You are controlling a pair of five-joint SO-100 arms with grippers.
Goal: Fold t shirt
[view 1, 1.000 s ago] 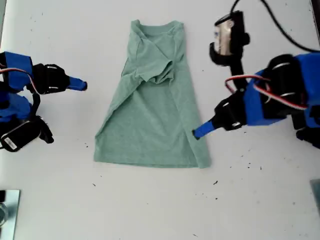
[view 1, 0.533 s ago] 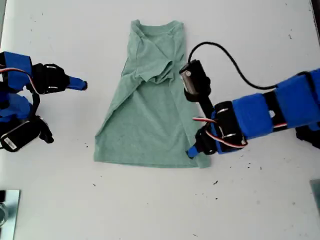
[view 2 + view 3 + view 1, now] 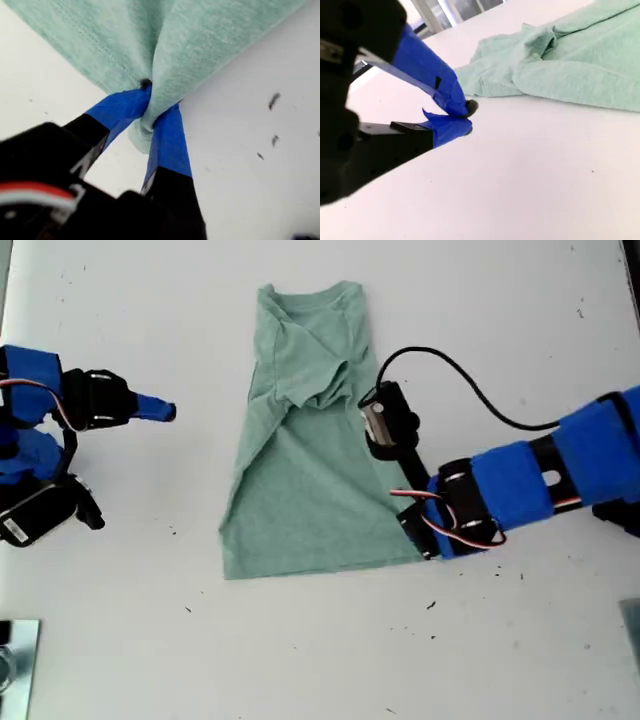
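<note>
Exterior view: t shirt point(image 3: 310, 470) lies lengthwise, collar toward top.

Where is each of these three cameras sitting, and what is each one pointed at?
Exterior view: overhead, looking down at the white table, the t shirt and both blue arms.
First wrist view: rides my first gripper, pinching a shirt corner.
Second wrist view: rides my second gripper, shut on nothing, facing the shirt across the table.
All three show the shirt.

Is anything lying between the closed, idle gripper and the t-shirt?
No. In the exterior view, only bare white table separates my second gripper from the t shirt; the second wrist view shows the same empty stretch.
</note>
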